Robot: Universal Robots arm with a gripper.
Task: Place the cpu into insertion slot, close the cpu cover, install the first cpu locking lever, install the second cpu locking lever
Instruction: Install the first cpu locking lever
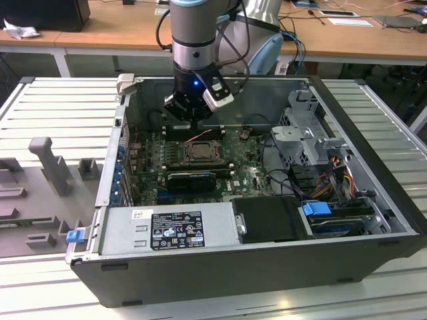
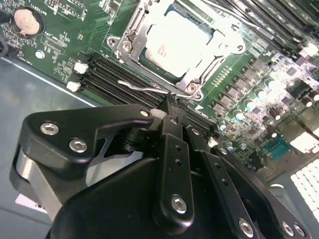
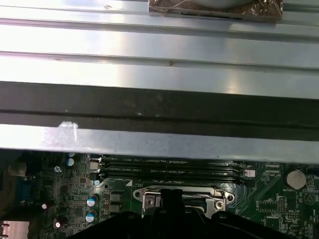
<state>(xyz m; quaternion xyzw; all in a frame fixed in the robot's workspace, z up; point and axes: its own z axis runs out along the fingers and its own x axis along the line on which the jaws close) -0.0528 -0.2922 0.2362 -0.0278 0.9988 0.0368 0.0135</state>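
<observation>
We see the whole computer case (image 1: 233, 273) from above; only the second wrist camera looks closely past the gripper (image 2: 169, 103) at the socket (image 2: 192, 77).

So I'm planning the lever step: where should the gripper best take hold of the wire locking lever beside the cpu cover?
Probably the curled free end of the locking lever: it sticks out over the memory slots, clear of the cpu cover. Come from above, on the memory-slot side; the cover's frame crowds the other side.
</observation>
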